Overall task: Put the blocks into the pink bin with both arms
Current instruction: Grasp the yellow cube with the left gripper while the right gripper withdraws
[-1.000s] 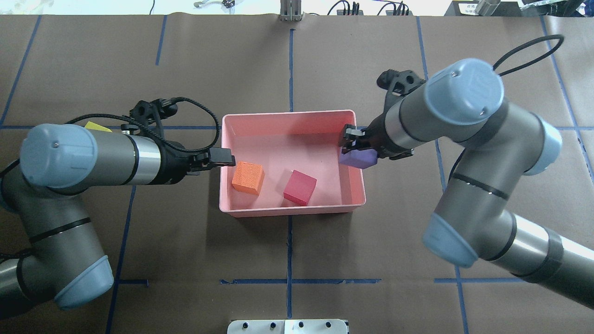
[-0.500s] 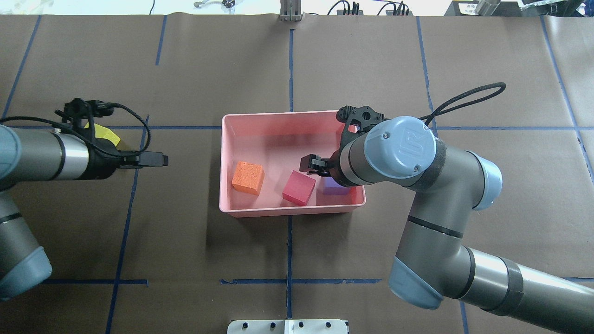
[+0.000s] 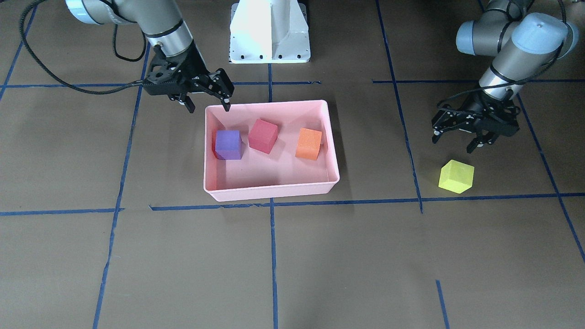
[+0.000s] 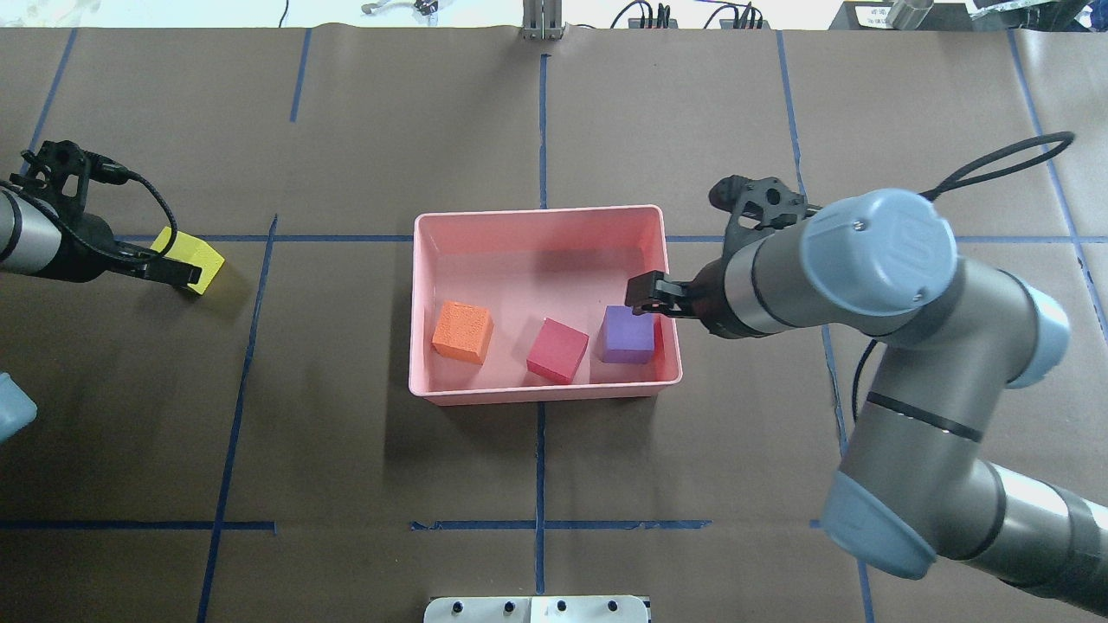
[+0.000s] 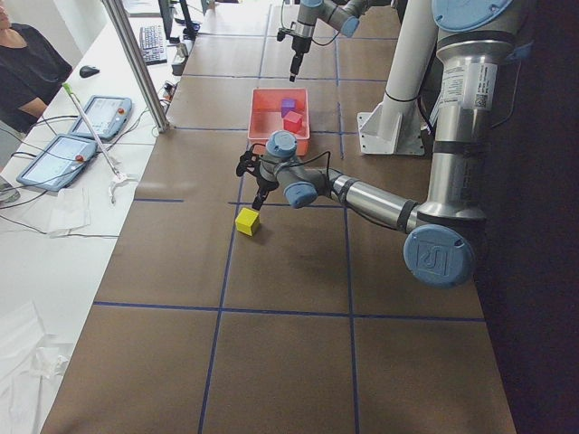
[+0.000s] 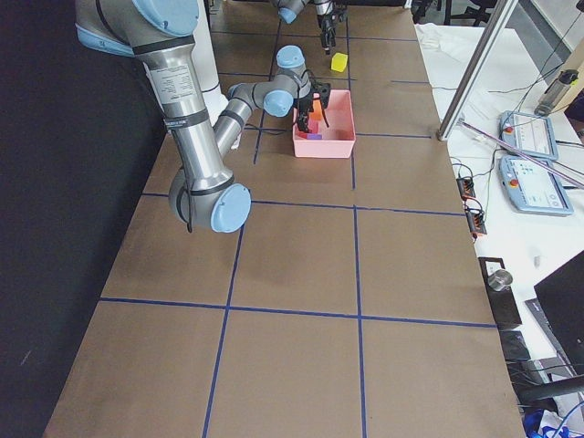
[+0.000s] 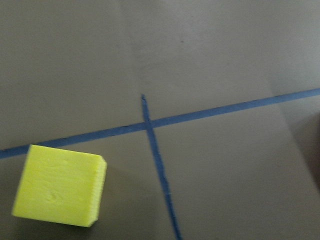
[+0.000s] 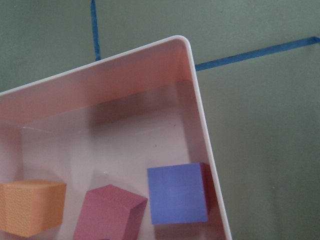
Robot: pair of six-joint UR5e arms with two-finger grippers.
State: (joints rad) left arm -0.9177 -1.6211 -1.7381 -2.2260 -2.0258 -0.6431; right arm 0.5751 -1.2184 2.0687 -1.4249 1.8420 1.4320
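Yellow-green block (image 3: pixel 456 177) lies on the table, well apart from the pink bin (image 3: pixel 270 192). The left gripper (image 3: pixel 453 144) hangs near it, spread wide and empty; it should centre over this block and square to its flat faces. The right gripper (image 3: pixel 208 108), also spread and empty, hovers at the bin's corner.

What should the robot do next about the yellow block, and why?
Probably bring the left gripper down over the yellow-green block, ready to shut on it. That block is the only one lying on the table outside the pink bin, and the gripper hangs open and empty near it.
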